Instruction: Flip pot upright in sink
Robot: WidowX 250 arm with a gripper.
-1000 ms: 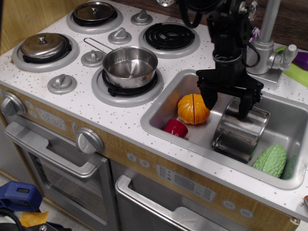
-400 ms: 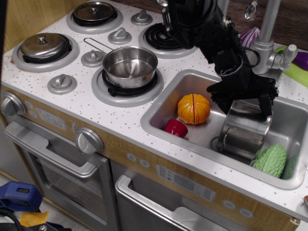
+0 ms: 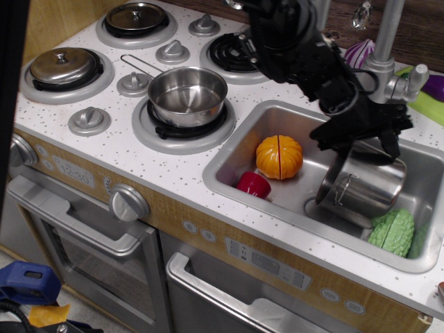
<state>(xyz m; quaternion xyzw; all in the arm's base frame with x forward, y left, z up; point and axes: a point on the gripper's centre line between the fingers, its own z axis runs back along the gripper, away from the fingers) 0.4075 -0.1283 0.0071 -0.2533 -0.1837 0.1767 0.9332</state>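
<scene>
Pot (image 3: 362, 187) tilted in sink (image 3: 229, 154), right of centre, rim clamped by claw (image 3: 361, 142). Risks: slip from the narrow hold on slick steel; swing into green gourd (image 3: 392, 231) touching lower right. Pumpkin (image 3: 279, 157) and red piece (image 3: 253, 184) apart, left. Faucet (image 3: 385, 52) close behind arm.

pot (image 3: 362, 186): shiny steel cylinder, tilted, my gripper (image 3: 362, 142) on its upper rim
sink (image 3: 229, 154): grey basin; pot at 3 o'clock
</scene>
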